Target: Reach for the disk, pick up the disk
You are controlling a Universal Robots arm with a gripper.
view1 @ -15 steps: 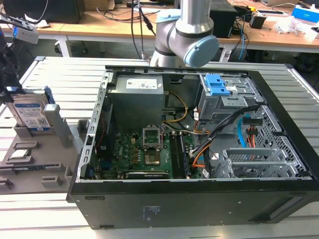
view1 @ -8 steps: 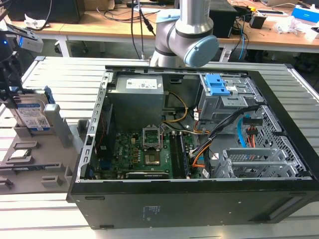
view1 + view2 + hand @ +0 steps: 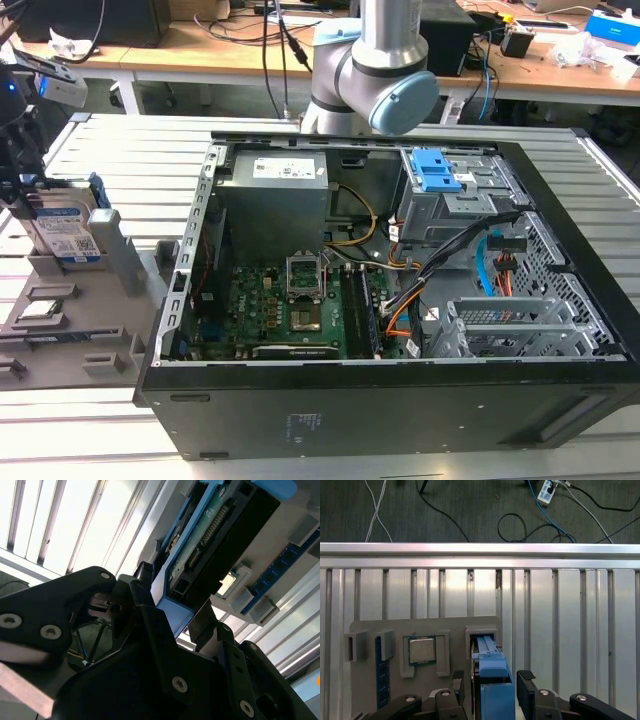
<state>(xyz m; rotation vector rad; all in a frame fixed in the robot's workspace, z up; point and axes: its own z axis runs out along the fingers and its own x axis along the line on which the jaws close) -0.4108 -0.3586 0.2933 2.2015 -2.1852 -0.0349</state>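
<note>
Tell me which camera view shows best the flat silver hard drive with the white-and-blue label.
The exterior view: the flat silver hard drive stands upright in a grey holder, its labelled face visible. The first wrist view gives its blue-railed edge inside the open claw; the second wrist view gives its circuit-board side at an angle.

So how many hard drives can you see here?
1. The disk stands on edge in the grey holder at the exterior view's left, beside the computer case, with the tool open around it. More could be hidden in the case's drive cage.
</note>
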